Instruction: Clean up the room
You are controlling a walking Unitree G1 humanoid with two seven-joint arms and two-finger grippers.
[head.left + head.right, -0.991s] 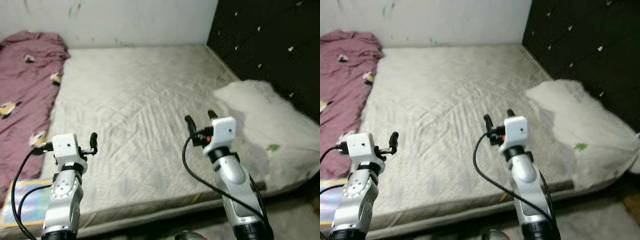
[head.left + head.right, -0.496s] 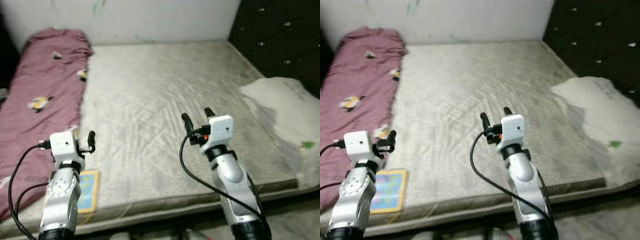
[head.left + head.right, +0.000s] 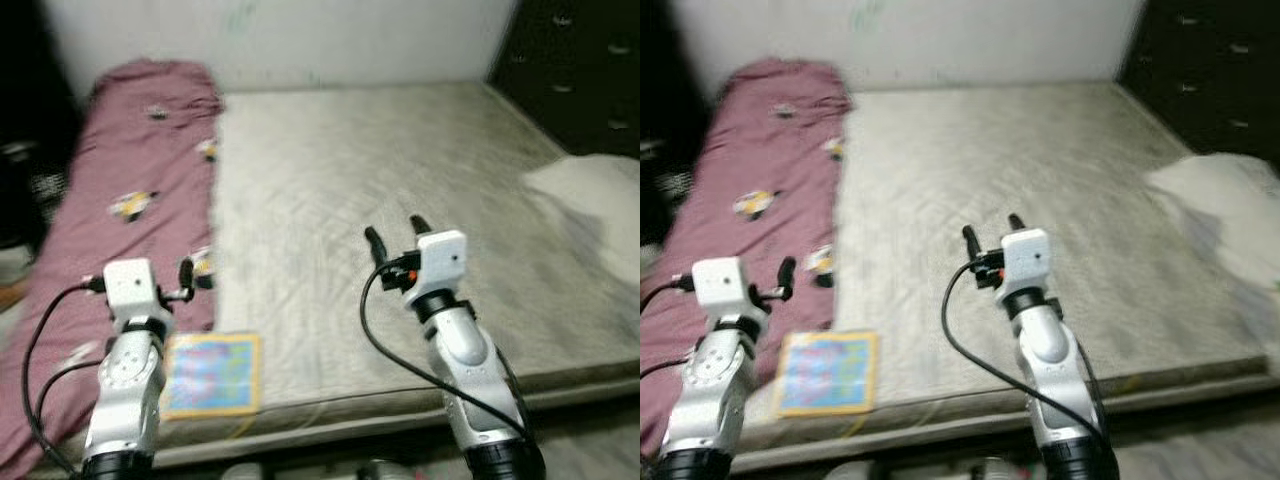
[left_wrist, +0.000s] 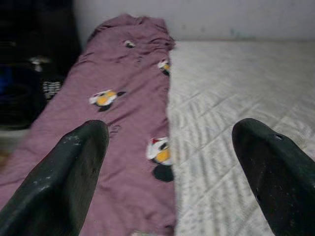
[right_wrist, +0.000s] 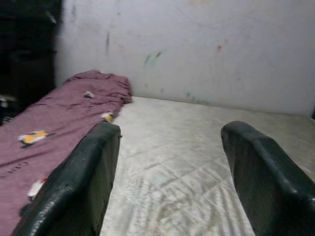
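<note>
Bed (image 3: 400,180) with grey mattress, seen from its foot; the maroon blanket (image 3: 130,200) lies crumpled along the robot's left side, and a colourful picture book (image 3: 212,372) rests at the near edge just beside it. Over the last second the whole view swings leftward — the camera turns, the things do not move — so the white pillow (image 3: 590,190) slides toward the right margin and the book comes into fuller view. Left gripper (image 4: 167,162) and right gripper (image 5: 167,162) hover above the mattress, jaws wide and empty. The book and blanket are probably the next targets.
</note>
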